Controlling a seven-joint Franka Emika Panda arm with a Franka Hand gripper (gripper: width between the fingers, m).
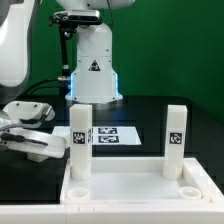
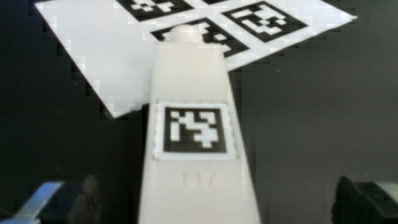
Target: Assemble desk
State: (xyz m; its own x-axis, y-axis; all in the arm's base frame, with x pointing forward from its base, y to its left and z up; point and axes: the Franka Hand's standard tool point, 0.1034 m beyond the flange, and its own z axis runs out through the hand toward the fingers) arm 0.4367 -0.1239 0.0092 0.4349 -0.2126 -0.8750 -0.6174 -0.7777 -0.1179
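In the exterior view, the desk panel (image 1: 130,190) lies on the black table (image 1: 150,112) in front of the marker board (image 1: 118,135). Two legs stand upright at its far corners: the first leg (image 1: 80,140) overlaps the board's left edge, and the second leg (image 1: 176,138) stands to the exterior view's right of the board. The gripper (image 1: 20,135) hangs low, just to the left of the board, over a lying leg (image 1: 45,147).

In the wrist view, the lying leg (image 2: 192,130) points toward the marker board (image 2: 107,60), tag upward. The gripper (image 2: 205,200) is released: its fingers (image 2: 45,200) are spread wide, with a gap on either side of the leg.
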